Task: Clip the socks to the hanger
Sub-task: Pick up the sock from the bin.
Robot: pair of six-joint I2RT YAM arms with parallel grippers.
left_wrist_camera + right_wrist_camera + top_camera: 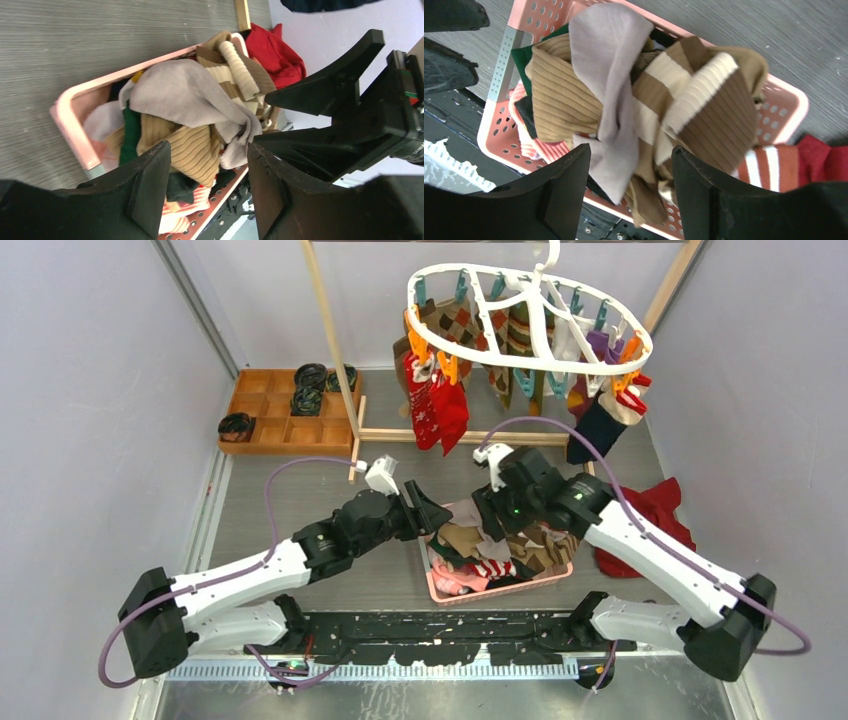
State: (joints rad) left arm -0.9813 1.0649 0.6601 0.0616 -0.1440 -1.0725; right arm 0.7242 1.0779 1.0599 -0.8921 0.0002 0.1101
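The white oval hanger [530,315] hangs at the back right with several socks [440,400] clipped under its orange and teal pegs. More socks [495,550] are heaped in a pink basket [500,589] between my arms. My left gripper [425,515] hovers at the basket's left end, open, with a tan ribbed sock [192,150] below its gap [207,185]. My right gripper [495,502] is over the heap, open [629,187]. The end of a grey sock [609,75] and a tan sock lie between its fingers [569,192], and neither finger presses on them.
A wooden tray [265,430] with black coiled rolls sits at the back left. The wooden-post rack [330,340] carries the hanger. A red cloth [655,515] lies to the right of the basket. Grey walls close in both sides.
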